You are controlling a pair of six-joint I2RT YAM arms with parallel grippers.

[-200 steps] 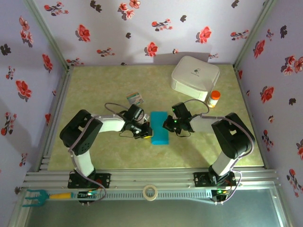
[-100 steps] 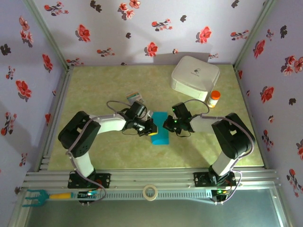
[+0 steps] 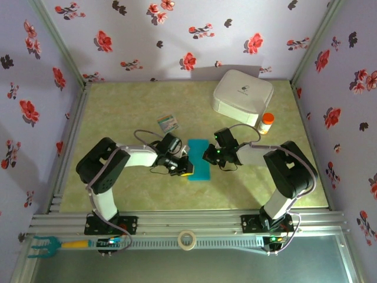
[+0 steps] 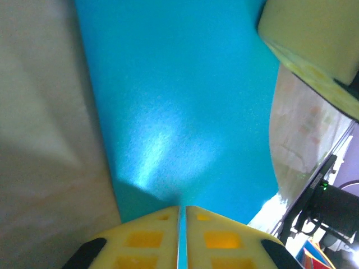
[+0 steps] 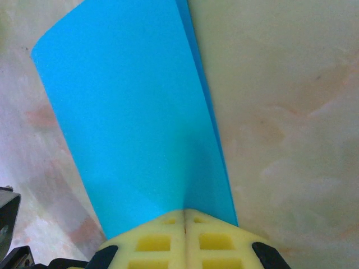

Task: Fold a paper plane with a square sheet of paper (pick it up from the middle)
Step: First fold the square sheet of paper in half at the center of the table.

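Square sheet of paper [image 3: 201, 157] — right side edge pinched by right fingers, left fingers [image 4: 143, 242] slightly open at left edge — open table [image 3: 129, 112] beyond

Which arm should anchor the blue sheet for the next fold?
Right, likely: the right gripper is shut on the sheet at mid-edge, while the left gripper is slightly open nearer a corner.

Far-left table [image 3: 112, 106] open; strip near side of paper [image 3: 199, 159] open too. Far-right corner blocked: box [image 3: 242, 96], bottle [image 3: 267, 123] just beside it. Card [image 3: 168, 122] lies just beyond left arm [image 3: 138, 156]. Left arm and right arm [image 3: 253, 154] close off paper's sides; its far side is free.
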